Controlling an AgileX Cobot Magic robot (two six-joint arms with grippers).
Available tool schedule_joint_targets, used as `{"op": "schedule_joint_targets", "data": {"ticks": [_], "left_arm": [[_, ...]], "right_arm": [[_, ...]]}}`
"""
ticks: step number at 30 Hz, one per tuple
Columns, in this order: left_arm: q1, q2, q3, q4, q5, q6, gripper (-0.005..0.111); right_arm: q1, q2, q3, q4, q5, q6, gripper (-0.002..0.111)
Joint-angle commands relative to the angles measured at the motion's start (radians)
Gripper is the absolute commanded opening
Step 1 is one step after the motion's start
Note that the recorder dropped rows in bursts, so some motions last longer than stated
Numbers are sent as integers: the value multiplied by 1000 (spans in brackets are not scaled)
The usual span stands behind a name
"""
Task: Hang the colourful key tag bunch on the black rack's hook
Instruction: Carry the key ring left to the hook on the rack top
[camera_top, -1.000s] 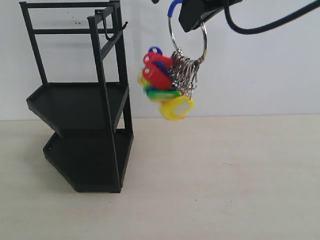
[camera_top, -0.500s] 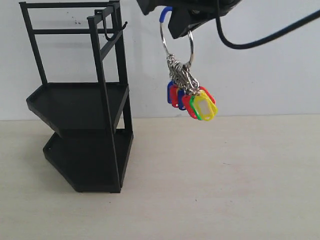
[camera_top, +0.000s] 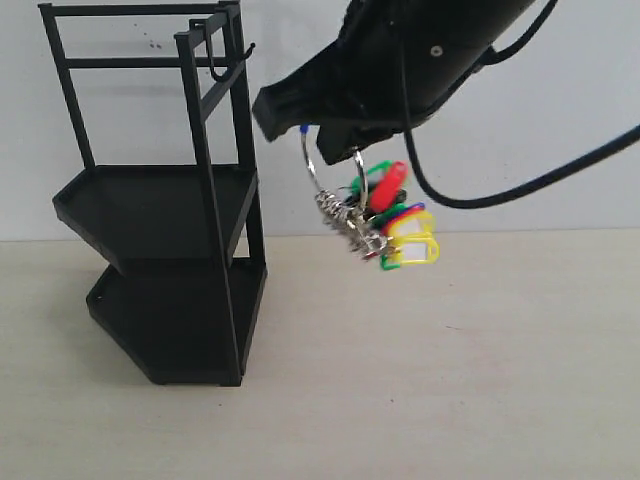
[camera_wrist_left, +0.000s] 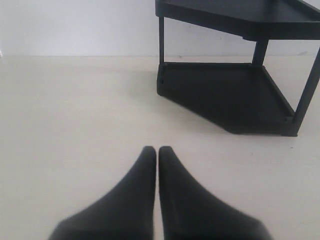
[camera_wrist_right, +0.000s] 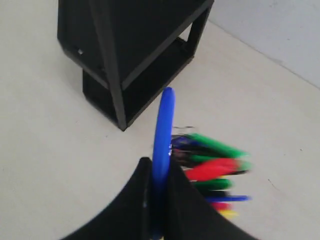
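Observation:
The colourful key tag bunch (camera_top: 392, 222) hangs in the air right of the black rack (camera_top: 160, 200), its tags blurred and swinging. My right gripper (camera_top: 325, 135) is shut on the blue section of its metal ring (camera_wrist_right: 163, 131), with the tags (camera_wrist_right: 212, 167) fanned out beside the fingers. The rack's hook (camera_top: 218, 62) sits at the top of the frame, up and to the left of the bunch. The rack's lower shelves (camera_wrist_right: 135, 55) show in the right wrist view. My left gripper (camera_wrist_left: 158, 152) is shut and empty, low over the table, with the rack (camera_wrist_left: 235, 90) ahead of it.
The pale table (camera_top: 450, 380) runs under everything. A white wall (camera_top: 560, 150) stands behind. A black cable (camera_top: 520, 190) loops from the right arm across the upper right.
The right arm has dropped and moved left toward the rack, now filling the top of the exterior view. The bunch came lower with it and swings, tags flung out to the right.

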Motion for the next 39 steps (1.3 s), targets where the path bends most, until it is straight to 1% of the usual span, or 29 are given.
{"op": "schedule_joint_targets", "data": {"ticks": [1, 2, 4, 5, 6, 9, 10, 13, 15, 21, 24, 34, 39], "left_arm": [[4, -2, -1, -7, -15, -10, 4], [4, -2, -1, -7, -15, -10, 4], [4, -2, -1, -7, -15, -10, 4], [4, -2, -1, -7, -15, -10, 4], [4, -2, -1, -7, -15, -10, 4], [4, -2, -1, -7, -15, -10, 4], [4, -2, -1, -7, -15, -10, 4], [4, -2, -1, -7, -15, -10, 4], [4, -2, -1, -7, -15, -10, 4], [4, -2, -1, -7, -15, -10, 4], [4, -2, -1, -7, -15, -10, 4], [4, -2, -1, -7, -15, -10, 4], [4, -2, -1, -7, -15, -10, 4]], "right_arm": [[-28, -14, 1, -130, -107, 233, 0], [-26, -14, 1, -90, -125, 185, 0], [3, -4, 1, 30, -150, -46, 0], [16, -4, 1, 44, -158, -112, 0], [17, -2, 1, 23, -179, -91, 0], [-13, 10, 1, -78, -273, 194, 0], [-18, 18, 1, -80, -289, 221, 0], [-14, 37, 1, -73, -289, 82, 0], [-13, 58, 1, -73, -314, 86, 0], [-15, 119, 1, -73, -503, 96, 0], [-15, 138, 1, -73, -566, 120, 0], [-15, 156, 1, -99, -637, 152, 0], [-15, 156, 1, -99, -640, 154, 0]]}}
